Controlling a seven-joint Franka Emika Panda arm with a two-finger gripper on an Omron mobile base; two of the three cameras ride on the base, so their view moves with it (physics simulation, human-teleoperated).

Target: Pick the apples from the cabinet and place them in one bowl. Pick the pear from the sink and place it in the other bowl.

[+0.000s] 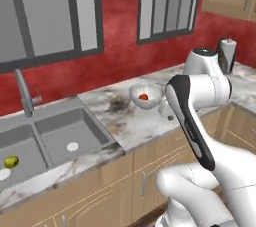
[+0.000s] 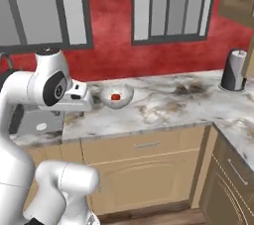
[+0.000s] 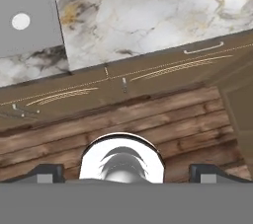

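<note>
One apple (image 1: 143,97) in bowl (image 1: 135,91), pear (image 1: 11,161) in sink (image 1: 90,126)

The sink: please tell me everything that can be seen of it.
The sink is grey, metal-looking, with two basins set into the marble counter below the window. A divider wall separates the basins. The right basin holds nothing but a round pale drain; a second pale drain shows at the left basin's edge. A small yellow-green pear lies on the left basin's floor. A grey faucet rises behind the sink. In the hand view, a corner of one basin with its drain shows.
</note>
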